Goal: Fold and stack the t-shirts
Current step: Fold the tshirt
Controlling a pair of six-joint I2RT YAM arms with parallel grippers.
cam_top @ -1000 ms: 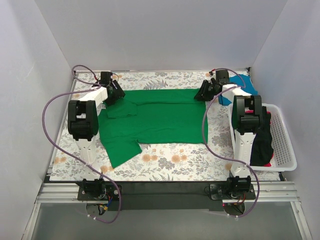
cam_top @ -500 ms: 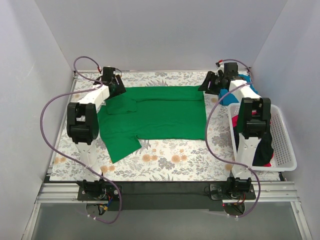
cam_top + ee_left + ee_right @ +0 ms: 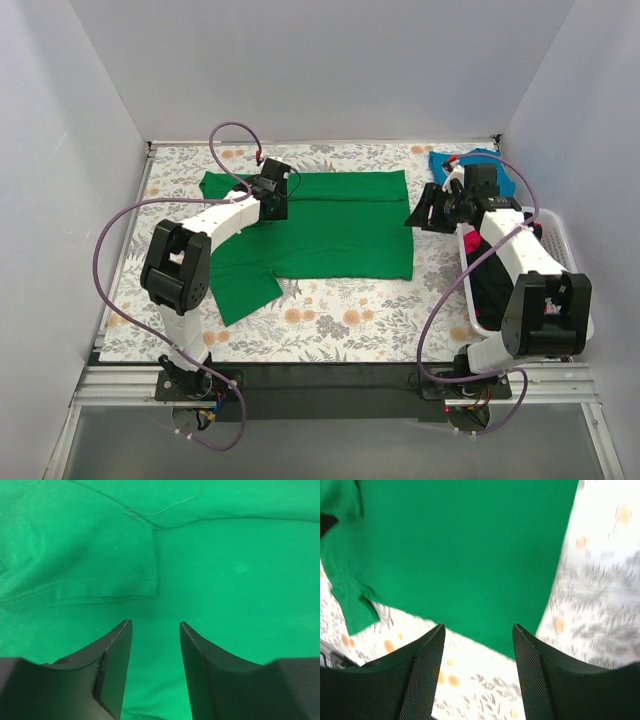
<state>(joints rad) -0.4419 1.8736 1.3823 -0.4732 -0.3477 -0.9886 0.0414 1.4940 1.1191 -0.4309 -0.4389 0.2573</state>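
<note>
The bright green t-shirt (image 3: 340, 225) lies partly folded on the flowered table, one sleeve at the back left and one at the near left. My left gripper (image 3: 270, 197) hovers open over its left shoulder; the left wrist view shows it (image 3: 155, 630) empty above green fabric (image 3: 225, 570) beside a sleeve hem. My right gripper (image 3: 423, 215) is open and empty by the shirt's right edge; the right wrist view shows it (image 3: 477, 630) over the shirt's corner (image 3: 460, 545). A teal-blue shirt (image 3: 443, 163) lies crumpled at the back right. A black shirt (image 3: 488, 290) sits in the basket with some red-pink fabric.
The white slotted basket (image 3: 575, 300) stands at the right edge, under the right arm. The flowered tablecloth (image 3: 350, 310) shows bare in front of the green shirt. White walls close in the left, back and right sides.
Both grippers have left the shirt's back corners. The left one has moved right, over the shirt. The right one has moved nearer, along the shirt's right edge. The back left sleeve still lies folded over the shirt's body.
</note>
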